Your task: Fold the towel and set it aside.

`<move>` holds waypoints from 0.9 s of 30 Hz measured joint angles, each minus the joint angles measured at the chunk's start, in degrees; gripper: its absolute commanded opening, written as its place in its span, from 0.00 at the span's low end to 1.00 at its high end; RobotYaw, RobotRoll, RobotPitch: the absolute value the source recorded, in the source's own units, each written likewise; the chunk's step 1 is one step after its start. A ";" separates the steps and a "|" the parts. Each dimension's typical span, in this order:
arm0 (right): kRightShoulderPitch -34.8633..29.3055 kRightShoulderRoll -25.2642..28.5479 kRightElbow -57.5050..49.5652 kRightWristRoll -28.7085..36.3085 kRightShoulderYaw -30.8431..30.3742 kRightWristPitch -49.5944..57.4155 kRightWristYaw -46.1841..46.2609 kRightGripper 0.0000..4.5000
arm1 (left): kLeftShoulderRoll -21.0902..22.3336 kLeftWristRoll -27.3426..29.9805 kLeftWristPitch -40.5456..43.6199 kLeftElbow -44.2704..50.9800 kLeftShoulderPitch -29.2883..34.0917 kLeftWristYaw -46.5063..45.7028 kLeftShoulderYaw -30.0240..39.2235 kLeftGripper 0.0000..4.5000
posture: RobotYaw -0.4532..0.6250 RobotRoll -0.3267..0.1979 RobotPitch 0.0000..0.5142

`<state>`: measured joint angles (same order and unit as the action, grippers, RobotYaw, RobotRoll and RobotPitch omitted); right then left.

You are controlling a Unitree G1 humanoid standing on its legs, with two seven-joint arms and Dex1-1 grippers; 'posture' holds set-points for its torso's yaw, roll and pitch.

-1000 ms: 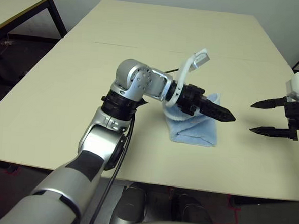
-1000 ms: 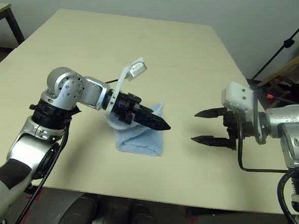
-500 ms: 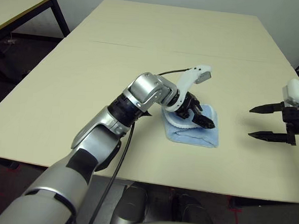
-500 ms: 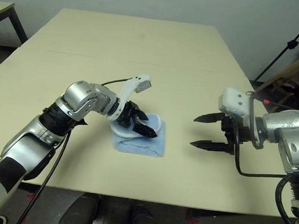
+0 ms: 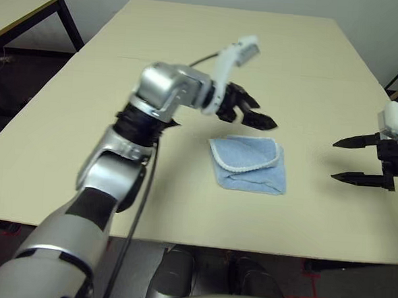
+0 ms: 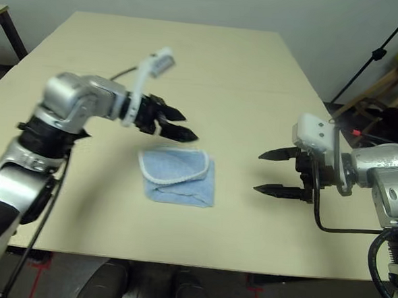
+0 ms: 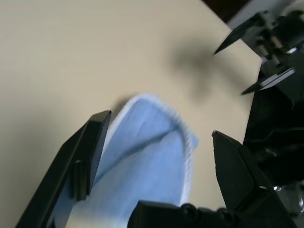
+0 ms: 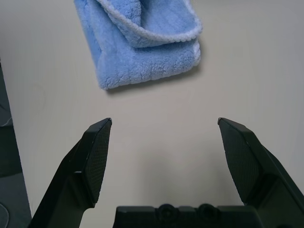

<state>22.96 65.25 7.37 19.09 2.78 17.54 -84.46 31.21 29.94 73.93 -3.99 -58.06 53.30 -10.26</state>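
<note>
The light-blue towel (image 5: 249, 163) lies folded into a small packet on the table, its white-edged flap on top; it also shows as the towel (image 8: 142, 40) and the towel (image 7: 142, 156). My left gripper (image 5: 260, 119) hovers open just above and behind the towel, holding nothing. My right gripper (image 5: 350, 158) stands open at the table's right side, fingers pointing toward the towel, well apart from it.
The beige table (image 5: 211, 62) stretches far behind and to the left of the towel. A second table (image 5: 25, 10) stands at the far left. A black stand and wooden stool (image 6: 386, 66) sit beyond the right edge.
My left gripper has moved from over the towel and drawn back toward the far left. The towel lies folded. The right gripper has stayed put.
</note>
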 measured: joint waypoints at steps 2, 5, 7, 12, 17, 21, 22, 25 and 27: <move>0.29 0.10 0.36 -0.06 0.00 -0.42 -0.12 1.00 | 3.92 1.55 4.14 1.95 5.33 -0.41 2.47 0.99 | 0.59 0.62 0.21; 0.86 0.14 1.13 -0.23 -0.11 -0.64 -0.27 1.00 | 6.51 3.53 8.34 4.67 10.73 -1.22 5.13 0.99 | 0.60 0.62 0.20; 1.54 0.14 1.68 -0.56 -0.17 -1.12 -0.49 1.00 | 7.04 4.57 9.94 6.25 12.43 -1.71 5.62 0.99 | 0.60 0.62 0.20; 2.94 0.14 2.66 -1.34 -0.33 -2.01 -1.06 1.00 | 0.81 7.71 15.08 6.14 12.47 -4.18 10.10 0.99 | 0.59 0.62 0.20; 2.76 0.15 2.74 -1.47 -0.37 -2.10 -1.14 1.00 | -4.15 8.92 17.32 4.45 11.43 -6.86 11.30 0.99 | 0.58 0.62 0.22; 1.54 0.35 2.32 -1.45 -0.25 -2.07 -1.13 1.00 | -5.62 9.98 17.58 3.52 10.83 -7.70 10.66 0.99 | 0.57 0.62 0.22; 1.08 0.46 2.25 -1.44 -0.17 -2.02 -1.13 1.00 | -5.56 9.98 17.53 3.17 10.79 -7.89 9.87 0.99 | 0.56 0.62 0.23; 0.30 0.73 1.78 -1.38 0.16 -1.71 -1.06 1.00 | -5.52 9.90 17.32 1.41 10.79 -8.27 8.14 0.99 | 0.56 0.62 0.23; -0.36 0.86 0.99 -1.24 0.56 -1.35 -0.89 1.00 | -5.24 9.89 17.09 0.96 10.80 -8.29 6.53 0.99 | 0.56 0.62 0.23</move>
<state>22.60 66.11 8.37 17.85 3.33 16.18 -85.34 25.97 39.84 91.02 -3.02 -47.27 45.01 -3.73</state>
